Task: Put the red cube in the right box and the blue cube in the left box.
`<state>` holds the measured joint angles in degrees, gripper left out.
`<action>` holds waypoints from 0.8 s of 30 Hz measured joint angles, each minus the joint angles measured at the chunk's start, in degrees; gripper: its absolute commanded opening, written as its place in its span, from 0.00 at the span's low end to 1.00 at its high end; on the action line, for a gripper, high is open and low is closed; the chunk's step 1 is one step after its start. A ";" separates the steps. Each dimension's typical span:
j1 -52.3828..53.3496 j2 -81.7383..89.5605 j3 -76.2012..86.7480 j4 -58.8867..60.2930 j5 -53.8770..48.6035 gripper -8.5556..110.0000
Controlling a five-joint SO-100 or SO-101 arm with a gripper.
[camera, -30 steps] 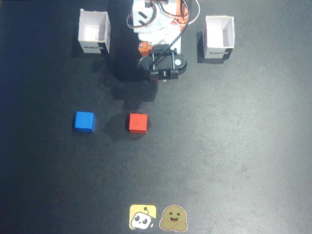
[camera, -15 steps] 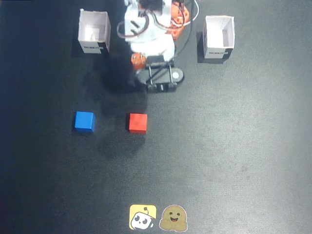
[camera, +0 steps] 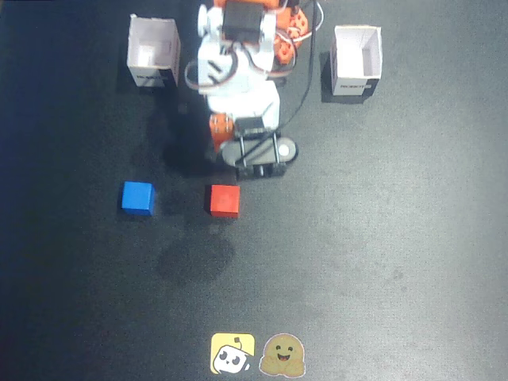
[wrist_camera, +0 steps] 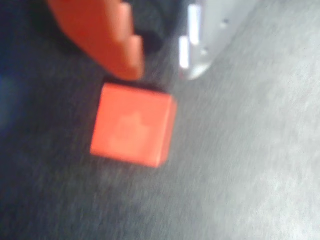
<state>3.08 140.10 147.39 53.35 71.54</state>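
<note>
gripper [wrist_camera: 160,70] hangs just above the dark table [camera: 381,254], jaws apart with nothing between them, an orange finger and a pale one showing in the wrist view. the red cube [wrist_camera: 132,125] sits right under the tips there. in the fixed view the red cube [camera: 225,200] is at 6 o'clock from the gripper [camera: 258,168], the blue cube [camera: 137,198] at 9 o'clock from the red one. farther up, two white boxes: one [camera: 152,52] at 11 o'clock, one [camera: 355,60] at 1 o'clock.

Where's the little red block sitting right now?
In the fixed view the red cube lies on the dark table near the middle, to the right of the blue cube and just below the gripper, apart from it.
</note>
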 measured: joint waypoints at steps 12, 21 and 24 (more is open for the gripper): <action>0.88 -14.50 -4.66 -7.12 -3.08 0.24; 0.35 -18.02 -4.66 -10.11 -3.34 0.25; 0.35 -19.69 -4.66 -10.99 -2.55 0.26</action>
<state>3.43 120.41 142.73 42.36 68.99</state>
